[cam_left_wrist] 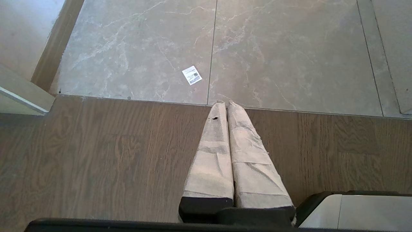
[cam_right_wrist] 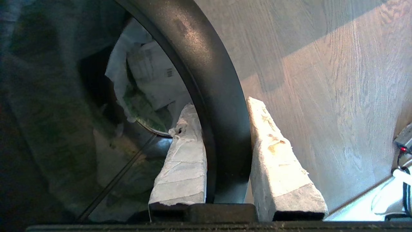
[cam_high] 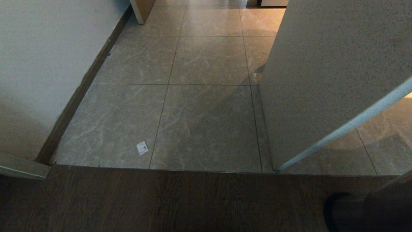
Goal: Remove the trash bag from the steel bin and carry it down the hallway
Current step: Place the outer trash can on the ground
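Observation:
In the right wrist view my right gripper [cam_right_wrist: 221, 103] straddles the black rim ring of the steel bin [cam_right_wrist: 206, 64]. One finger is inside the bin, the other outside, and both press against the ring. Deep inside lies the trash bag [cam_right_wrist: 145, 80], white crinkly plastic with green print. In the head view a dark cylinder with a black ring, which looks like the bin [cam_high: 341, 209], stands upright at the bottom right corner. The left gripper [cam_left_wrist: 224, 103] is shut and empty, parked above the wood floor by the threshold. The hallway [cam_high: 206, 64] of marble-look tiles runs ahead.
A small white scrap [cam_high: 142, 148] lies on the tiles near the threshold. A white wall with dark skirting [cam_high: 38, 64] closes the left side. A pale open door [cam_high: 322, 80] juts in from the right. Dark wood floor [cam_high: 161, 203] lies under me.

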